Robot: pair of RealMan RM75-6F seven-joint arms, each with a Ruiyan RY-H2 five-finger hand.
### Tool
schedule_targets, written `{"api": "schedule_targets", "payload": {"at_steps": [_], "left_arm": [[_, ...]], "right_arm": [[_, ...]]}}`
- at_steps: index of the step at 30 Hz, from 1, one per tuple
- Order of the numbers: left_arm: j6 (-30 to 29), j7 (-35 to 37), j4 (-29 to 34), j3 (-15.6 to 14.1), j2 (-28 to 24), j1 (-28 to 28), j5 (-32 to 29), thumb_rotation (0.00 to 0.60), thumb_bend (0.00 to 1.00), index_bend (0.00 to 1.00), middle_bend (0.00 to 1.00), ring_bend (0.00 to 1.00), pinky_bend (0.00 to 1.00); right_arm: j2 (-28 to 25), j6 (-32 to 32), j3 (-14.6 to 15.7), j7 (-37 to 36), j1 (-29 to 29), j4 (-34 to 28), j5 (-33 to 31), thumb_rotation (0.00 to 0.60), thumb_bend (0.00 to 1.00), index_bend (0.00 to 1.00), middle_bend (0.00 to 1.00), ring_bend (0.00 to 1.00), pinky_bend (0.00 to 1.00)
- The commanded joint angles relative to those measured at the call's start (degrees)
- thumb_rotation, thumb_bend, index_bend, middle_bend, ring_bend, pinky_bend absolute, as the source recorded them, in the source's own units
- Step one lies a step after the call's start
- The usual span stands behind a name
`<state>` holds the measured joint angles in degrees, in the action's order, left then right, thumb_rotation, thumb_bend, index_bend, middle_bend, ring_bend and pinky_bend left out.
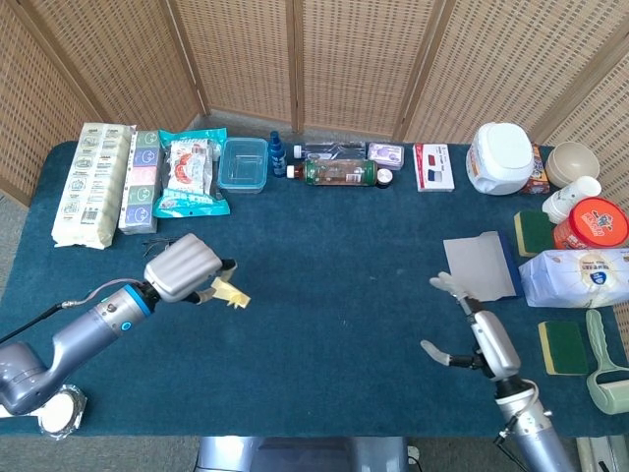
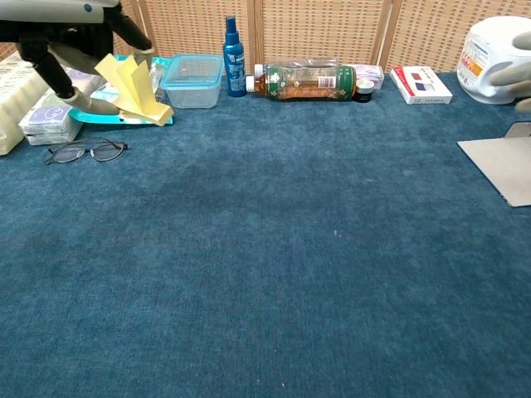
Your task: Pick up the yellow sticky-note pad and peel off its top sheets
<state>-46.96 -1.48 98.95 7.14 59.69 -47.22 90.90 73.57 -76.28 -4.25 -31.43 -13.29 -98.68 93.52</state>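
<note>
My left hand holds the yellow sticky-note pad up off the blue cloth at the table's left. In the chest view the pad shows fanned, its sheets splaying apart, pinched under the left hand at the top left. My right hand hovers above the cloth at the right with its fingers spread and nothing in it; in the chest view only its fingertips show at the right edge.
Glasses lie on the cloth below the pad. Snack packs, a clear box, a spray bottle and a lying drink bottle line the back. A grey board, tissue pack and sponges sit right.
</note>
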Motion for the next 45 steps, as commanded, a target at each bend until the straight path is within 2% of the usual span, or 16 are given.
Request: {"api": "schedule_targets", "payload": {"at_steps": [1,4,5,7,9,12,15,20,33,38,45], "left_arm": [[1.3,0.4,1.1,0.2,-0.4,-1.5,0.8,0.600,0.33,0.67,1.00,1.00,1.00],[2.7,0.3,1.9,0.4,-0.8,-2.9,1.3,0.600,0.33,0.67,1.00,1.00,1.00],[3.0,0.4,2.2,0.5,-0.9,-3.3,1.3,0.600,0.33,0.67,1.00,1.00,1.00],[3.8,0.4,2.8,0.9,-0.9,-4.2,1.3,0.600,0.33,0.67,1.00,1.00,1.00],[4.6,0.3,3.2,1.2,-1.0,-5.0,1.0,0.600,0.33,0.67,1.00,1.00,1.00],[5.6,0.1,3.7,1.5,-1.1,-6.0,0.4,0.600,0.33,0.67,1.00,1.00,1.00],[6.7,-0.4,4.2,1.8,-1.0,-7.0,-0.4,0.600,0.33,0.67,1.00,1.00,1.00],[8.2,-1.3,4.5,2.1,-0.9,-8.2,-1.7,0.600,0.33,0.67,1.00,1.00,1.00],[10.1,-3.3,4.9,2.1,1.5,-10.3,-4.5,0.600,0.33,0.67,1.00,1.00,1.00],[10.4,-4.3,4.6,2.0,2.6,-10.9,-5.8,0.600,0.33,0.66,1.00,1.00,1.00],[10.5,-5.5,4.5,1.8,3.3,-11.4,-6.9,0.600,0.33,0.66,1.00,1.00,1.00]], "right_arm": [[2.5,1.7,0.3,-5.6,-2.6,1.5,1.5,0.420,0.28,0.00,0.27,0.23,0.28],[3.9,2.7,0.3,-8.0,-3.8,2.7,1.4,0.422,0.28,0.02,0.37,0.38,0.47],[4.3,3.0,0.3,-8.4,-4.1,3.2,1.4,0.423,0.28,0.03,0.42,0.47,0.56],[5.4,3.9,0.2,-9.2,-5.1,4.4,1.2,0.423,0.28,0.05,0.56,0.66,0.70],[6.4,4.5,0.1,-9.9,-5.8,5.4,1.1,0.423,0.28,0.09,0.78,0.88,0.85],[7.5,5.2,0.3,-10.2,-6.8,6.6,1.4,0.421,0.28,0.13,0.94,0.99,0.97],[8.8,6.1,0.3,-9.1,-7.9,7.9,1.2,0.419,0.28,0.20,1.00,1.00,1.00],[10.7,6.8,0.1,-8.3,-9.0,8.5,0.5,0.437,0.29,0.30,1.00,1.00,1.00],[14.3,8.0,-1.1,-8.1,-11.5,8.4,-1.3,0.571,0.29,0.29,1.00,1.00,1.00],[15.2,8.9,-1.8,-8.5,-12.8,8.0,-2.2,0.598,0.29,0.29,1.00,1.00,1.00],[14.9,9.7,-2.1,-9.3,-14.0,6.6,-2.8,0.600,0.29,0.30,1.00,1.00,1.00]]}}
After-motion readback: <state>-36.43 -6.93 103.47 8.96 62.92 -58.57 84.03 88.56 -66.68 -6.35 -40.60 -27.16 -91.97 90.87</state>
